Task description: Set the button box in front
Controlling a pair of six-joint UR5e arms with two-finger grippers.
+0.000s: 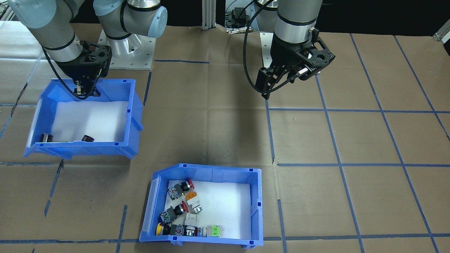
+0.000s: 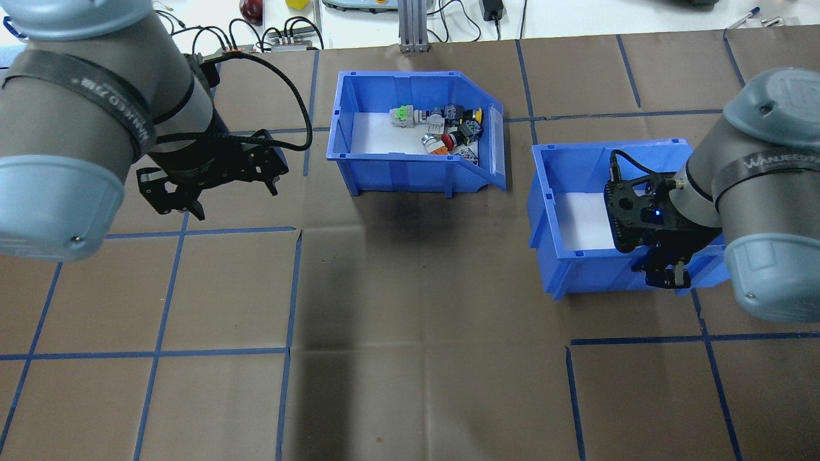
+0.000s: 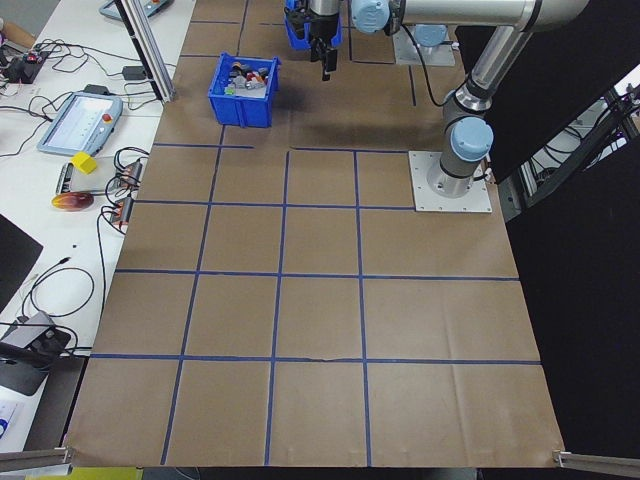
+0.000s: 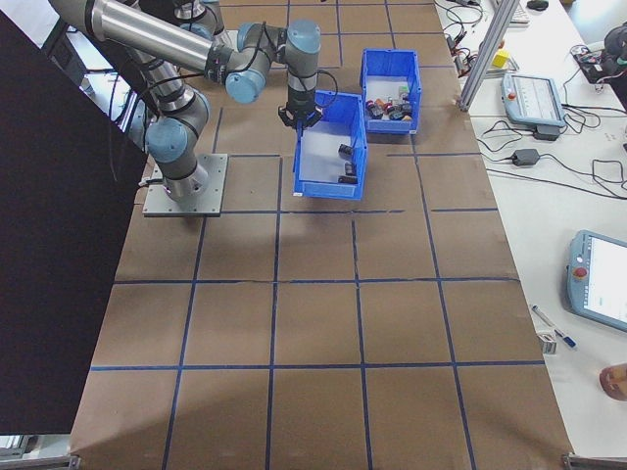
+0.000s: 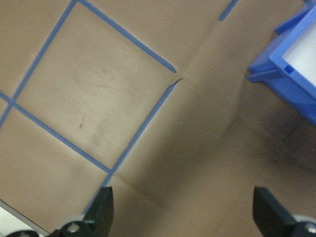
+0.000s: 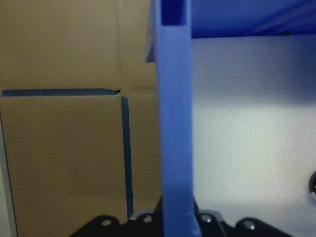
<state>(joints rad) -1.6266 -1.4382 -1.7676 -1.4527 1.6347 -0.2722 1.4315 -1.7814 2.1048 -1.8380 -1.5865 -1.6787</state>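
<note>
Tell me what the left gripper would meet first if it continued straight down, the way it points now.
Probably only the bare table. The left gripper is open and points down at brown paper with blue tape lines; the button box sits off to one side, outside that line.

In the overhead view the right claw [image 2: 666,276] is hiding the near wall of the second blue bin [image 2: 564,192] where it meets it, and the wrist is covering much of that bin's white floor. The right wrist camera is cutting off the claw's fingers at the bottom edge. The left wrist camera is showing mostly brown paper with blue tape lines, plus the fingertips [image 5: 102,207] and a corner of the button box [image 5: 291,74]. In the left-end view the switches are looking too small to tell apart.
</note>
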